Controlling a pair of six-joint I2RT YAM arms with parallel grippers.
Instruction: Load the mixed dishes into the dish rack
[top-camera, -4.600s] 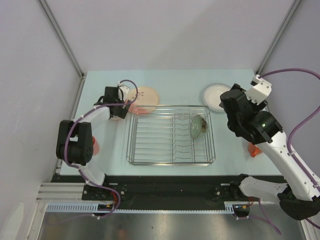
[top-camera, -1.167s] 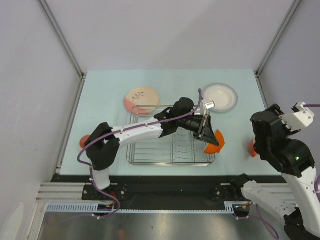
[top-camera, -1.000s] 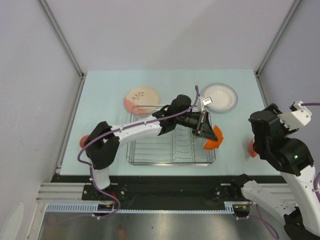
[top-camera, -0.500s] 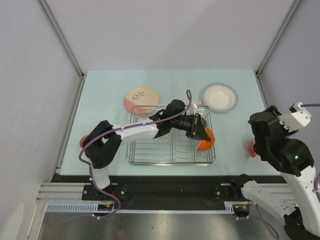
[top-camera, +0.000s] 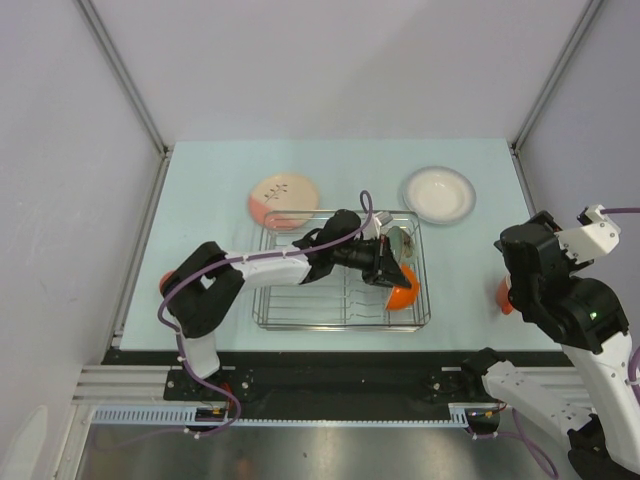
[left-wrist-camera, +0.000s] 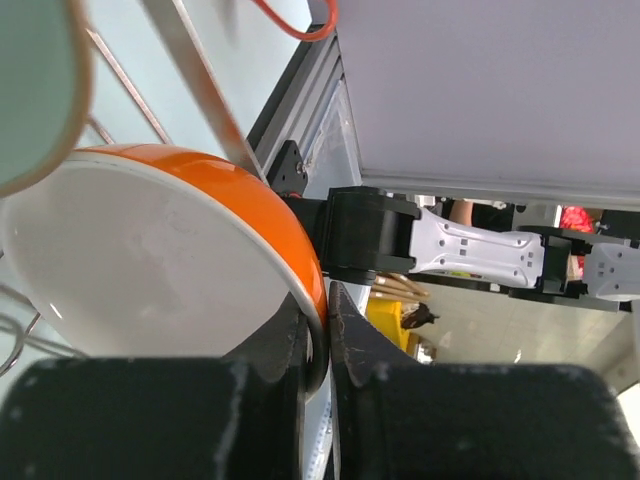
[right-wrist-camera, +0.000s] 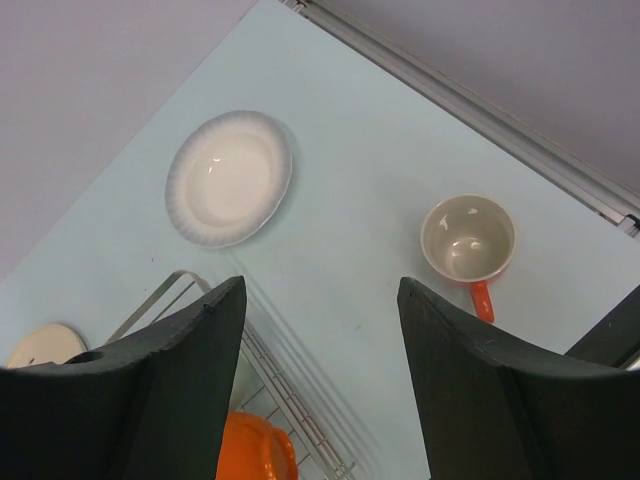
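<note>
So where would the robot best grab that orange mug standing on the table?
Probably its wall, from straight above: the orange mug stands upright, mouth open, so one finger fits inside and one outside. Pick a side away from the small handle, which would get in the way.

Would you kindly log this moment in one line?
left fingers: shut on orange-outside white bowl at dish rack | right fingers: open, empty

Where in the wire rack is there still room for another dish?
The dish rack is bare wire in its near-left part, below the left arm. The right end is crowded with the green glass bowl, orange bowl and left gripper.
</note>
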